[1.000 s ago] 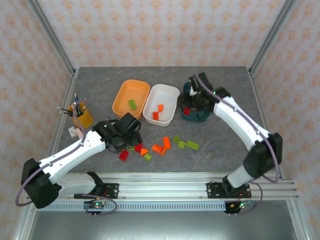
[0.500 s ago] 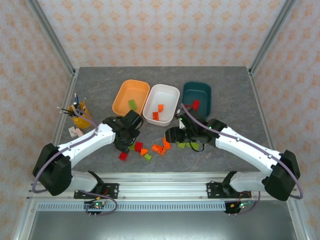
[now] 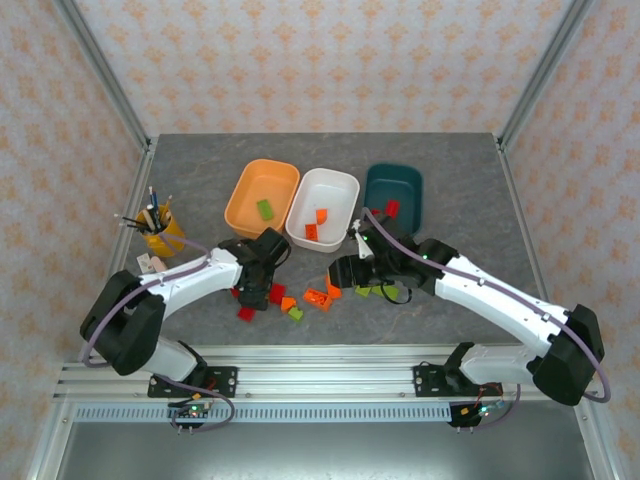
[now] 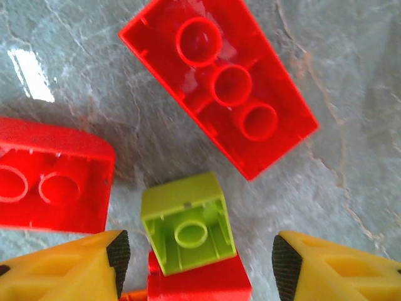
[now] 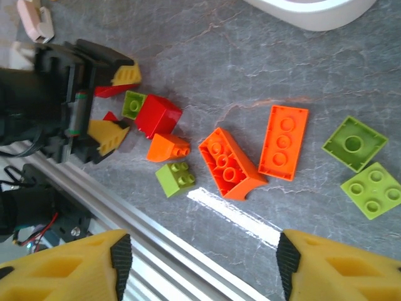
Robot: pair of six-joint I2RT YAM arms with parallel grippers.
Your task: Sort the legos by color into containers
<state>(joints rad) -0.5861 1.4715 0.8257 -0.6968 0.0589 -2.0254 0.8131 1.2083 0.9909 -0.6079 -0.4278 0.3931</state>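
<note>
Tubs (image 3: pixel 335 195): beyond left gripper (image 4: pixel 197 254) and right gripper (image 5: pixel 200 254).
Bricks (image 5: pixel 229 164): on table (image 3: pixel 460 180), under and between grippers.
Cup (image 3: pixel 163 235): left of left gripper.

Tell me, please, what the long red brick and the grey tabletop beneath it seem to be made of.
The long red brick looks like glossy moulded plastic: crisp hollow tubes, bright glints. The grey tabletop looks like veined stone or laminate, smooth enough to reflect light.

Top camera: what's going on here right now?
Both arms are bent low over the loose legos. The left gripper is open, straddling a lime green brick among red ones. The right gripper is open and empty above the orange bricks. The orange tub, white tub and teal tub each hold only a brick or two.
</note>
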